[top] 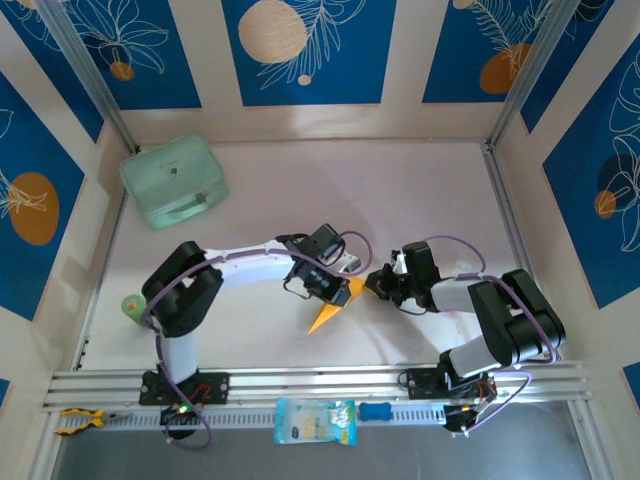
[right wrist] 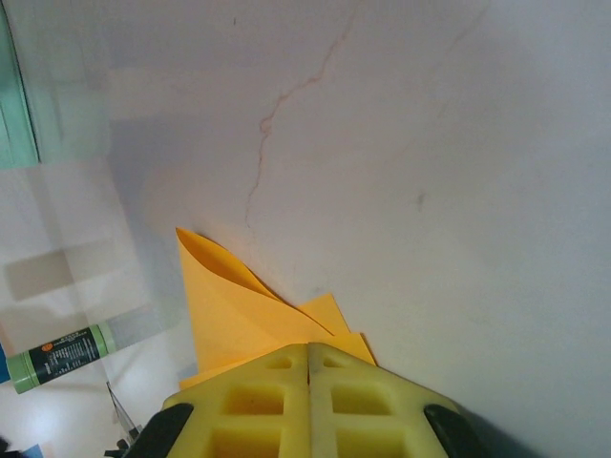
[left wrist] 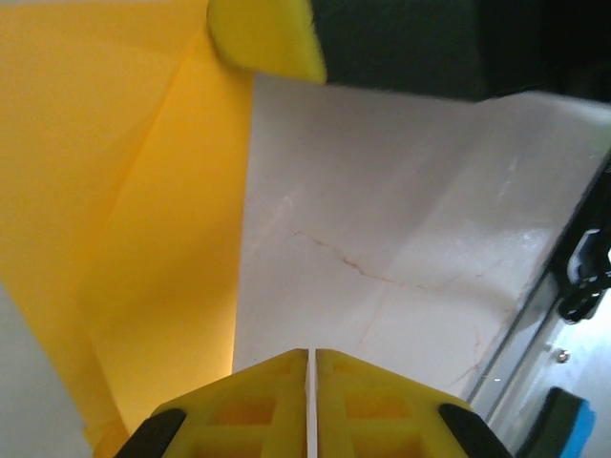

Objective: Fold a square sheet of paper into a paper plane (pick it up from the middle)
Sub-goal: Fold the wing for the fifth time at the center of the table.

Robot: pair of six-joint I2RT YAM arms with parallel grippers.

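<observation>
The square sheet of paper (top: 327, 316), orange-yellow and folded into a pointed shape, lies on the white table with its tip toward the near left. My left gripper (top: 341, 291) stands shut close by the paper's wide end, with nothing between its jaws (left wrist: 312, 351). My right gripper (top: 375, 284) is shut too, with its tips (right wrist: 308, 345) at the paper's wide end (right wrist: 239, 305), where loose flaps lift a little. I cannot tell if paper is pinched there. One of the right gripper's fingertips (left wrist: 267, 38) rests on the paper's edge.
A mint-green case (top: 175, 180) sits at the far left. A green tube (top: 132, 305) (right wrist: 62, 355) stands by the left wall. The aluminium rail (top: 320, 380) runs along the near edge, with a pale blue packet (top: 315, 420) and yellow pliers (top: 75, 420) beyond it.
</observation>
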